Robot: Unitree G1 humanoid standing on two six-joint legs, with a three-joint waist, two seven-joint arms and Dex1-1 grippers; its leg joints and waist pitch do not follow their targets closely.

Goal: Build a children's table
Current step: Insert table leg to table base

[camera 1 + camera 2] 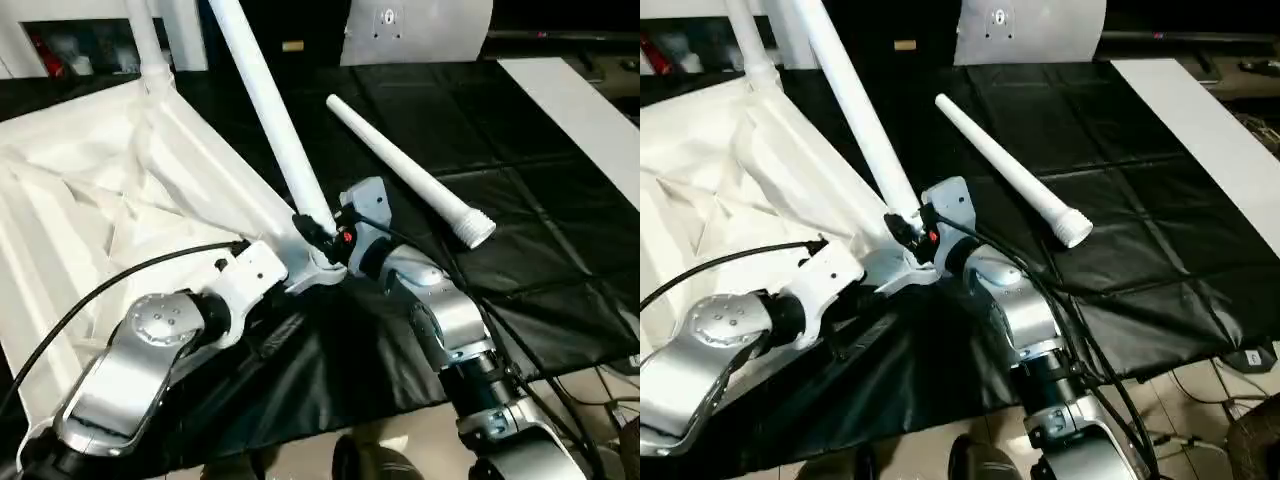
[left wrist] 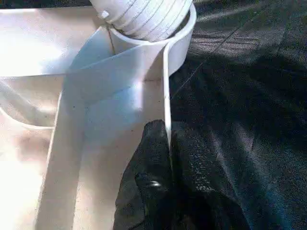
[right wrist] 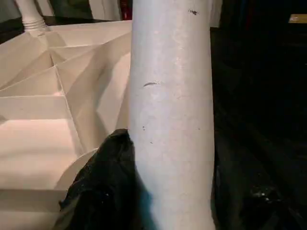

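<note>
The children's table top (image 1: 90, 190) lies upside down on the left, ribs up. One white leg (image 1: 148, 45) stands in its far corner socket. A second leg (image 1: 270, 120) slants up out of the near right corner socket (image 2: 180, 36). My right gripper (image 1: 322, 232) is shut on this leg low down, with a black finger (image 3: 103, 182) on either side of the tube (image 3: 172, 96). My left gripper (image 2: 168, 132) is shut on the top's thin rim wall (image 2: 167, 86) just beside that socket. A third leg (image 1: 405, 165) lies loose on the black cover to the right.
The black-covered worktable (image 1: 520, 200) stretches right of the loose leg. A white board (image 1: 585, 110) lies along its far right side, and a white panel (image 1: 420, 30) stands at the back. The worktable's front edge runs just before my forearms, with cables (image 1: 600, 400) on the floor at right.
</note>
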